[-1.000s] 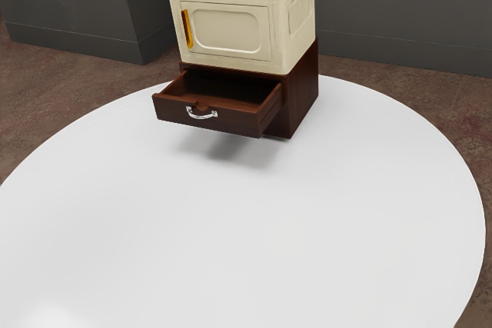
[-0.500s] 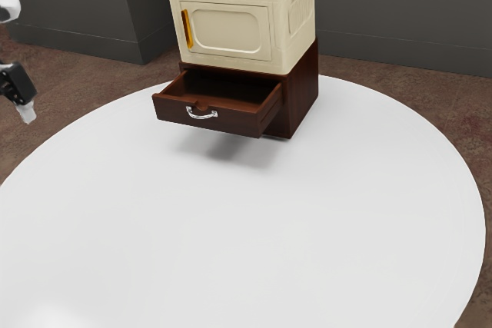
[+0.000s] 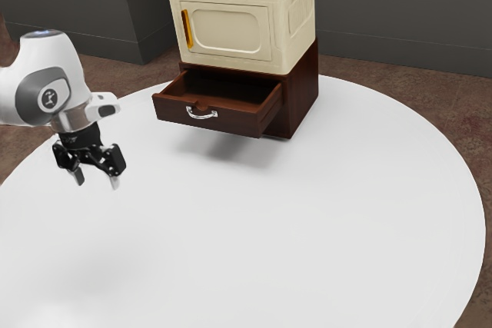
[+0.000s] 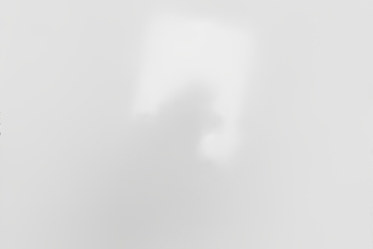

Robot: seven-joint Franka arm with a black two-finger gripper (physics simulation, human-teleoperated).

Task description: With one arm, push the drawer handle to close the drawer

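Step in hand, as judged: approach. Gripper (image 3: 97, 180) hangs toward the round white table's (image 3: 307, 251) exterior-view-left rim, fingers wide apart, nothing between them. Wooden drawer (image 3: 242, 123) juts from its cabinet (image 3: 303, 94) near the far rim; silver handle (image 3: 201, 117) untouched. Next move needs fingertips lined up before the handle, then a straight push cabinetward.

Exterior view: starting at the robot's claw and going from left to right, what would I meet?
The open claw → the silver handle on the front of the drawer → the brown cabinet's side wall. The cream box sits above that stretch, so I leave it out.
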